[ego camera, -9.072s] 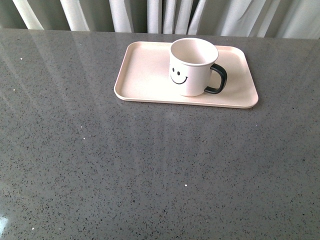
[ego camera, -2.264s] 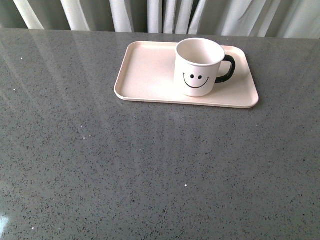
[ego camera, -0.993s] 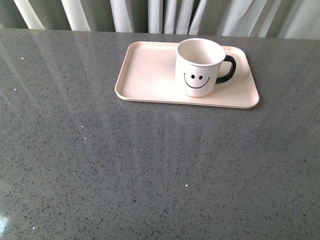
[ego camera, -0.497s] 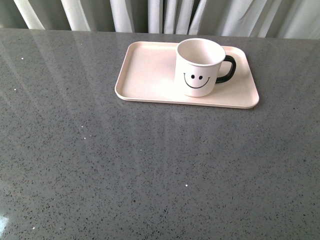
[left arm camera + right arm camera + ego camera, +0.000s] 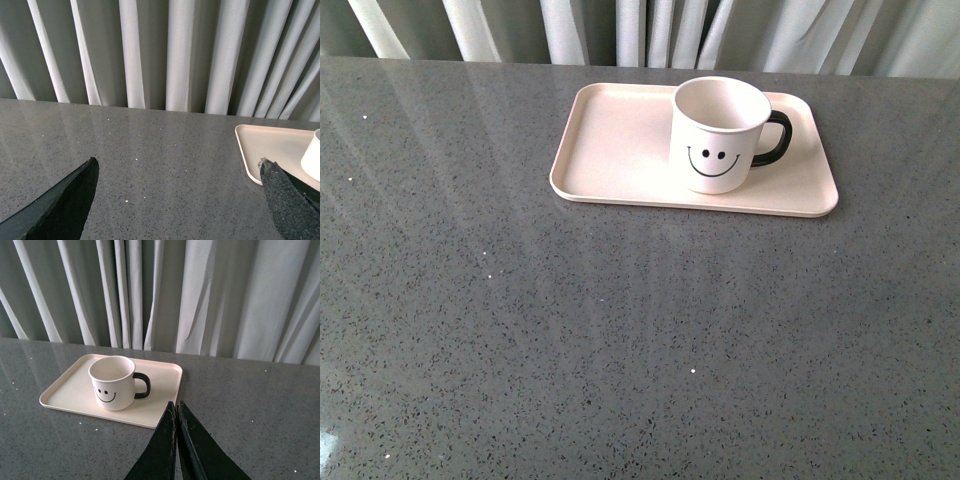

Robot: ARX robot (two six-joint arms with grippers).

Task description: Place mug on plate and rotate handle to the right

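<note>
The white mug [image 5: 716, 135] with its black smiley face stands upright on the right half of the pale pink plate [image 5: 610, 150], face toward me. Its black handle [image 5: 775, 138] points to the right. The right wrist view shows the same mug [image 5: 112, 383] on the plate [image 5: 65, 392], handle [image 5: 143, 385] toward the plate's near-right corner. My right gripper [image 5: 175, 405] is shut with nothing in it, just off that corner. My left gripper [image 5: 177, 167] is open over bare table; the plate [image 5: 265, 145] lies beside one fingertip [image 5: 270, 167], with the mug's edge [image 5: 314, 157] just in frame. Neither arm shows in the front view.
The grey speckled table [image 5: 620, 340] spreads wide around the plate. Pale pleated curtains [image 5: 640, 30] hang right behind the table's far edge.
Since the oldest frame the mug has turned on the plate and shifted slightly: its handle swung from front-right to straight right, the face now toward me. Nothing moved in the last second.
</note>
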